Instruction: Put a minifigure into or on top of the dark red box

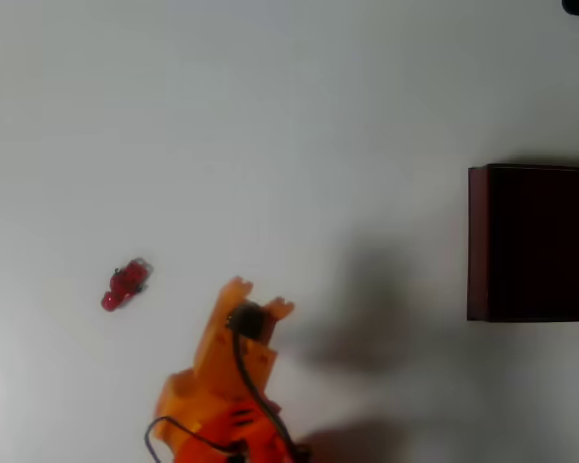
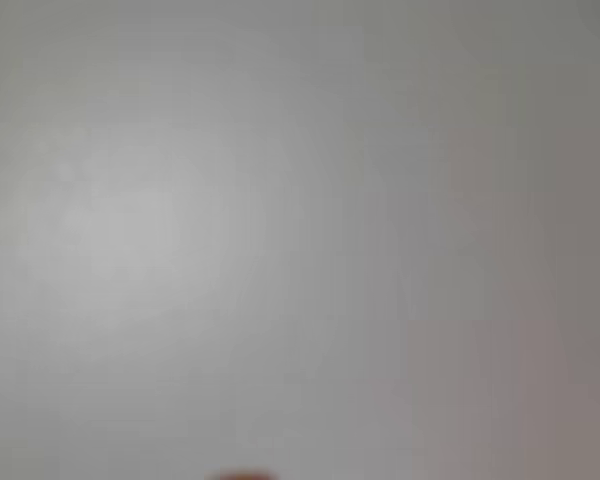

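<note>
In the overhead view, the minifigure (image 1: 125, 285), tiny and bright red with a small grey bit at its upper-right end, lies tilted on the pale table at the left. The dark red box (image 1: 478, 241) sits well apart at the right edge, its maroon wall framing a near-black interior.

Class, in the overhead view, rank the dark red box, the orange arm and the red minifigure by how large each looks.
1. dark red box, cut off by the frame edge
2. orange arm, also cut off and nearer the camera, so unsure
3. minifigure
</note>
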Controlling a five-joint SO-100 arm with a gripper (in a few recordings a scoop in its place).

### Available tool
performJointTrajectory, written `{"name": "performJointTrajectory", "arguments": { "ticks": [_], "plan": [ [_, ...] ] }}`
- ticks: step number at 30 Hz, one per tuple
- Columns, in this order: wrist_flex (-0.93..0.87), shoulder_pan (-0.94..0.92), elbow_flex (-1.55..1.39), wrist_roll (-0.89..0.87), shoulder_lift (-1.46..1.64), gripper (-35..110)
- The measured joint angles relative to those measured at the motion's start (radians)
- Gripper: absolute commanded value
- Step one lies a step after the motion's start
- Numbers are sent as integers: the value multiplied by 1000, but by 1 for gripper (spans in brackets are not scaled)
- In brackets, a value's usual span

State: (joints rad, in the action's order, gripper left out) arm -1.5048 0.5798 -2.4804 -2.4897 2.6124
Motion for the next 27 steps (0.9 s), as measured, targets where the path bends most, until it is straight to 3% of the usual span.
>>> {"name": "performJointTrajectory", "arguments": {
  "ticks": [27],
  "plan": [
    [193,133,138,-244,-433,23]
  ]
}}
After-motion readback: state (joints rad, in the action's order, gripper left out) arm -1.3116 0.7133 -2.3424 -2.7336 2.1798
